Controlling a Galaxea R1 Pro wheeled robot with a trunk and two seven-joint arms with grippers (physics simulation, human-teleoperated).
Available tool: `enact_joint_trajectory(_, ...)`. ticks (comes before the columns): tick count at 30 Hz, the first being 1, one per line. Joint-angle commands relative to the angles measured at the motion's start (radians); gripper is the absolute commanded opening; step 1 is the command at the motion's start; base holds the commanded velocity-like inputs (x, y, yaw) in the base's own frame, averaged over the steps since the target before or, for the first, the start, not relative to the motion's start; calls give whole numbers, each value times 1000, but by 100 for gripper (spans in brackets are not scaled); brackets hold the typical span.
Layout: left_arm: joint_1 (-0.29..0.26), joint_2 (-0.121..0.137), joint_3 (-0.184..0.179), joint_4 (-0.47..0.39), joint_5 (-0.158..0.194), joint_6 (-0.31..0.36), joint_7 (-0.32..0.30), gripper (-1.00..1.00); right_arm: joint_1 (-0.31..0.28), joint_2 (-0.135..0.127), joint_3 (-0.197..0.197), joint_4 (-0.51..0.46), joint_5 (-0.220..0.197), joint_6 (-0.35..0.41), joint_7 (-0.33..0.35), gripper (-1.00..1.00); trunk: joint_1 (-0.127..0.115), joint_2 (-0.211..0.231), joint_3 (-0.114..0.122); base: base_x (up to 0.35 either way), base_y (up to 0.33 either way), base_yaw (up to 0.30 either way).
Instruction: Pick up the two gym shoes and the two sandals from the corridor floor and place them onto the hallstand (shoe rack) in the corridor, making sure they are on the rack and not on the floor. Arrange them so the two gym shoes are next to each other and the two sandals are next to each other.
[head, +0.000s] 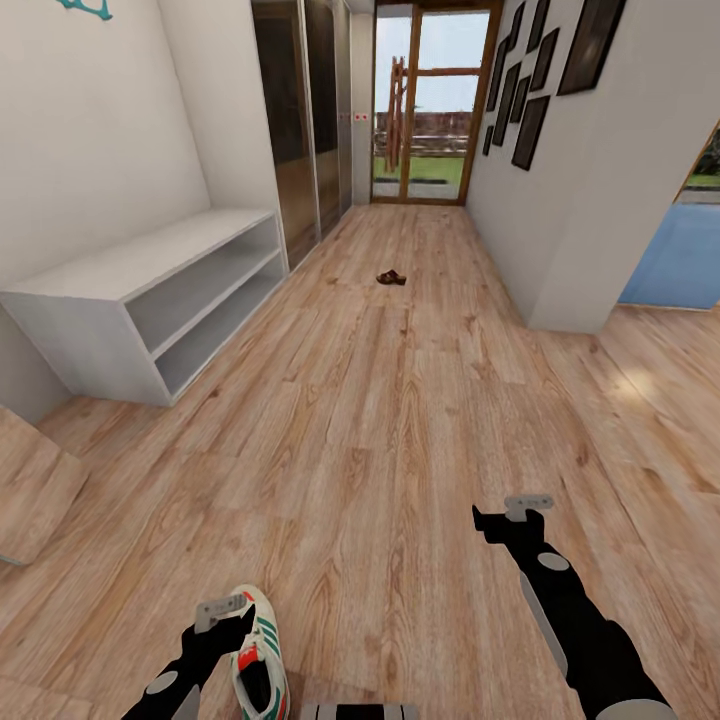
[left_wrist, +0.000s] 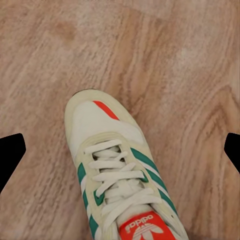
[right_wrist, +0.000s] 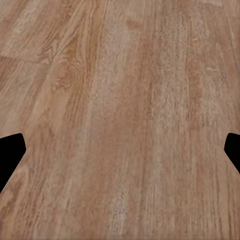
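Note:
One cream-white gym shoe (head: 258, 655) with green stripes and a red-orange tongue lies on the corridor floor (head: 380, 420) at the bottom of the head view. My left gripper (head: 222, 612) hovers over its toe end, open. In the left wrist view the shoe (left_wrist: 115, 170) sits between the wide-spread fingertips (left_wrist: 11, 152), untouched. My right gripper (head: 515, 515) is open over bare planks (right_wrist: 120, 120) to the right. Far down the corridor lies a small brown sandal (head: 391, 277); I cannot tell if it is one or two. The hallstand is in view along the left wall.
The hallstand, low and pale-grey with two open shelves, stands along the left wall, with a scrap of teal lettering (head: 85, 8) above it. Dark wardrobe doors (head: 300, 120) follow, then a glass door (head: 430, 100) at the end. Right wall corner (head: 560, 320).

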Motion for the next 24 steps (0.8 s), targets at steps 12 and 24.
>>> enact_joint_trajectory(12,-1,-1,8,1,11,-4,-9,100,0,0,1,-11,1,16,-2,100,0,0,-2,0,0,0)
enact_joint_trajectory(24,-1,-2,10,-1,11,-5,-8,100,0,0,1,-29,3,18,-3,100,0,0,-2,-98,0,0)
